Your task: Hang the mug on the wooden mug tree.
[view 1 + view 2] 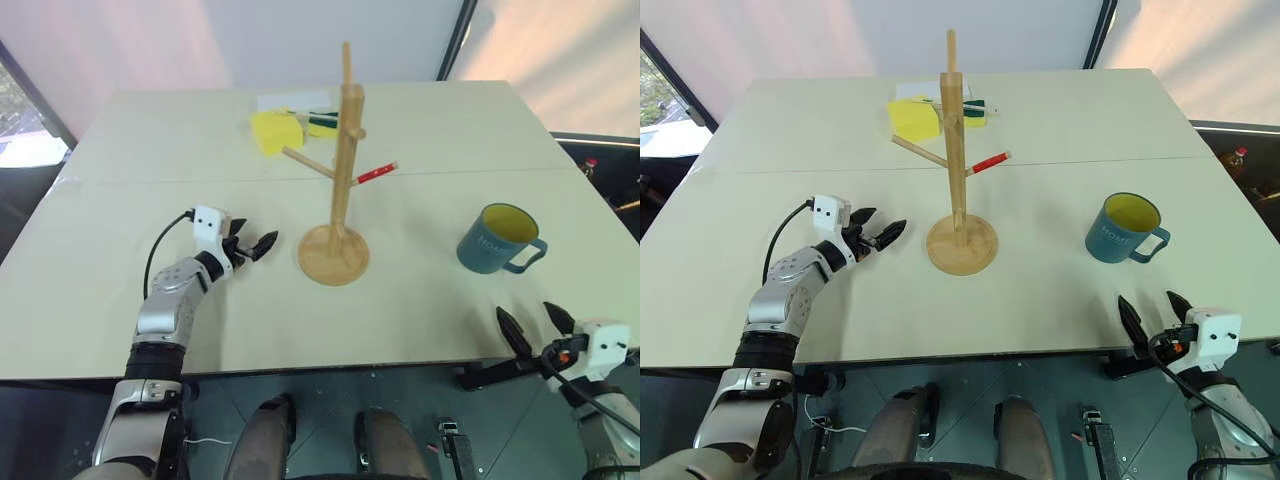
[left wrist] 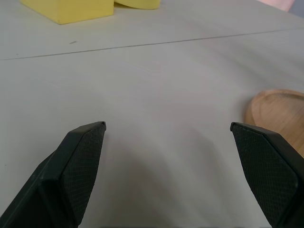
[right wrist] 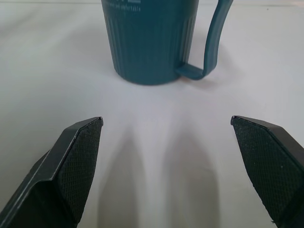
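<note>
Blue-grey mug stands upright, handle toward the spread right pincer; left pincer likewise spread.

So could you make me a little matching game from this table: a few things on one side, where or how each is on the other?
Things:
1. mug
2. wooden mug tree
3. yellow block
4. left tool

Places or states:
A. at the far side of the table, behind the tree
B. open, empty, just left of the round wooden base
C. upright on the table's right side, handle to the right
D. standing mid-table, no mug on its pegs

Pairs: 1-C, 2-D, 3-A, 4-B
</note>
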### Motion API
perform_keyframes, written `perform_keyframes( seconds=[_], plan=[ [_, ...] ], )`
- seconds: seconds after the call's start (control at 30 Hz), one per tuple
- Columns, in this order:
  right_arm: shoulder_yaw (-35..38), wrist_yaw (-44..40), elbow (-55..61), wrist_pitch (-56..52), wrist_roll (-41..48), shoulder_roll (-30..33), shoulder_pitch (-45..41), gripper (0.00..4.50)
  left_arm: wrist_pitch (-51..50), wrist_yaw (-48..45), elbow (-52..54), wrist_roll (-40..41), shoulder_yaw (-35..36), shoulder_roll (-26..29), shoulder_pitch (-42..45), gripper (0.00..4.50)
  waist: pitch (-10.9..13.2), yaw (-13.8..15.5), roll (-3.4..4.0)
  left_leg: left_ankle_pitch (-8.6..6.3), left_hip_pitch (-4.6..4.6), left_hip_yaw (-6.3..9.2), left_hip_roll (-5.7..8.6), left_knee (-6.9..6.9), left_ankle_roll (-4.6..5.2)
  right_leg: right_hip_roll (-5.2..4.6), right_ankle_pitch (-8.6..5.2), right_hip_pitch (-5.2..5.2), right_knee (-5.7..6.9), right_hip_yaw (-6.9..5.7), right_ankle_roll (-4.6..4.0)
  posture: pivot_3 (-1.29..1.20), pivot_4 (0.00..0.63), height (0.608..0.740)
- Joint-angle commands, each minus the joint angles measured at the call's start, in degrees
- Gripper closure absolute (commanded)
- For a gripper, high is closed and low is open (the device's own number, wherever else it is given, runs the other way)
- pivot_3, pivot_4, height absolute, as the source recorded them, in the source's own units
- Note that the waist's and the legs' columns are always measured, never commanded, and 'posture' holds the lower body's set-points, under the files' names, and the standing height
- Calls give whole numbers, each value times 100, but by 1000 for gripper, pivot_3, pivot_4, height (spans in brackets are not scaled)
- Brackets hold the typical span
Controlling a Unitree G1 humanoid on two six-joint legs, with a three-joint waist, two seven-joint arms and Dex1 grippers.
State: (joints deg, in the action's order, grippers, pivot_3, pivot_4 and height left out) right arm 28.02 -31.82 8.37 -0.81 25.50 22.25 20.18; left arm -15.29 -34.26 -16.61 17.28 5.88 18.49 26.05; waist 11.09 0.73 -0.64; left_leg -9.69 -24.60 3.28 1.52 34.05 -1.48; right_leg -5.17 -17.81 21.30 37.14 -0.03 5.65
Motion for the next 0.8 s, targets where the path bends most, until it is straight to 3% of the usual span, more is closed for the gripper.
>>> perform_keyframes(
  seconds=[0.03, 0.23, 0.43, 0.6, 0.8],
  plan=[
    [125, 58, 73, 106, 6, 23, 14, 21, 100, -57, 205, 29, 20, 35, 88, 0, 0, 0, 0, 0, 0, 0, 0, 0, 0, 0, 0, 0, 0, 0, 0, 0, 150, 740],
    [140, 215, 252, 8, 1, 58, 39, 21, -31, -196, 303, 112, 30, 80, -1, 0, 0, 0, 0, 0, 0, 0, 0, 0, 0, 0, 0, 0, 0, 0, 0, 0, 150, 740],
    [143, 378, 346, -63, -75, 110, 73, 21, -188, -1202, 1417, 626, -182, 293, -528, 0, 0, -7, 1, 0, 0, -2, -1, -8, 0, -4, 0, 3, -2, 1, -1, 0, 150, 740],
    [372, 659, 326, -97, 32, 75, -61, 21, -811, -2515, 2840, 1241, -881, 923, -996, 0, -7, -4, 15, -5, -1, -4, -2, -10, -8, -13, -2, 1, -8, 10, -6, 0, 150, 740],
    [337, 917, 131, -100, -145, 113, -407, 21, -1104, -2914, 3463, 1390, -1429, 1106, -908, 0, -14, -7, 26, -8, -1, -9, -2, -8, -12, -20, -1, -2, -11, 12, -12, 0, 150, 740]
  ],
)
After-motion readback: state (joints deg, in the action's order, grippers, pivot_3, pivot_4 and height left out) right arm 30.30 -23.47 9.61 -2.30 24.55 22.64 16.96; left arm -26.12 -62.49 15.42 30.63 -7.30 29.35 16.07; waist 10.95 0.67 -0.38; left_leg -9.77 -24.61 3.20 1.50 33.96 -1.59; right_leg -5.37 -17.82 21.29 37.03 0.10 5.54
